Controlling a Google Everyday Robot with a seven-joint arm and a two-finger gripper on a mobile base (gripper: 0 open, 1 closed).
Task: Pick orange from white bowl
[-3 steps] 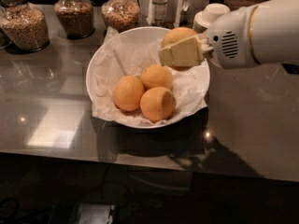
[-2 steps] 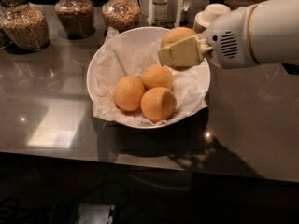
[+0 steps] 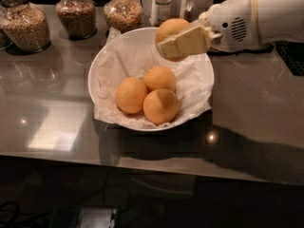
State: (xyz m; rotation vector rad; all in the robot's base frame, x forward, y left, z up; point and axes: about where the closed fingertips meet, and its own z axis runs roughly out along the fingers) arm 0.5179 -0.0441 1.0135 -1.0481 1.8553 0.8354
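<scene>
Glossy worktop point(image 3: 266, 108) carries the bowl point(image 3: 93, 75); at upper centre the end effector point(image 3: 176, 42) clamps the orange point(image 3: 171, 27). Best lifted straight up, grip firm.

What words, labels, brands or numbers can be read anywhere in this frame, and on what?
No text can be read anywhere.
Bottle behind the white bowl: any label is too blurred to read.
Grain jars: no labels visible.
Gripper, shut on the orange above the bowl's far side: no markings visible.
</scene>
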